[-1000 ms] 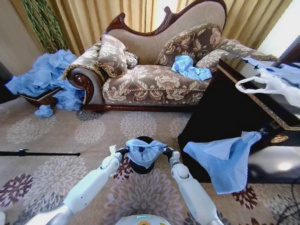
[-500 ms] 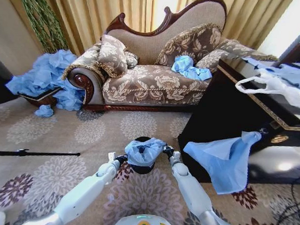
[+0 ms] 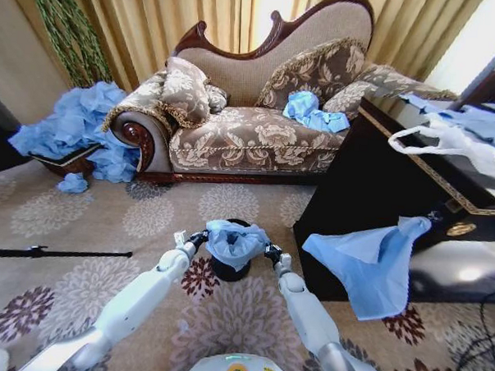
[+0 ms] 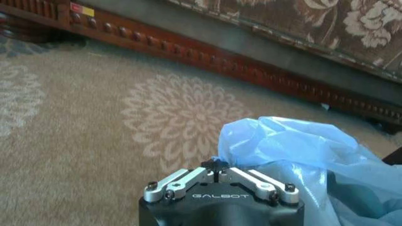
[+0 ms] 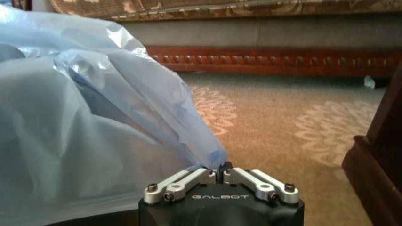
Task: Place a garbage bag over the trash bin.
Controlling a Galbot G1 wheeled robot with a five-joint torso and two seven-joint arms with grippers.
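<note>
Both grippers are pinched tight on the garbage bag [image 3: 236, 241], one at each side of it. Your left gripper [image 3: 199, 237] holds the bag's left edge and your right gripper [image 3: 271, 251] holds its right edge, with the light-blue plastic bunched between them. You can see the bag draped over the top of the trash bin [image 3: 230, 271], which stands upright on the flowered carpet [image 3: 79, 285] just in front of you; the bin's black lower wall shows below the plastic.

From your left wrist, the left gripper [image 4: 217, 168] has its fingers drawn together on a fold of the bag [image 4: 295, 150], and the word GALBOT reads in pale letters on the black housing. Beyond it you see the carpet [image 4: 94, 127] and the carved wooden base of the sofa [image 4: 207, 59], which carries a small red and yellow sticker too small to read.

From your right wrist, the right gripper [image 5: 221, 167] is likewise clamped on the bag [image 5: 82, 132], whose plastic billows up beside it, and GALBOT reads on that housing too. The sofa's base [image 5: 276, 61] runs across the far side of the carpet [image 5: 283, 122].

Another blue bag [image 3: 367, 265] hangs off the dark cabinet [image 3: 354, 182] to your right, well apart from the bin.
</note>
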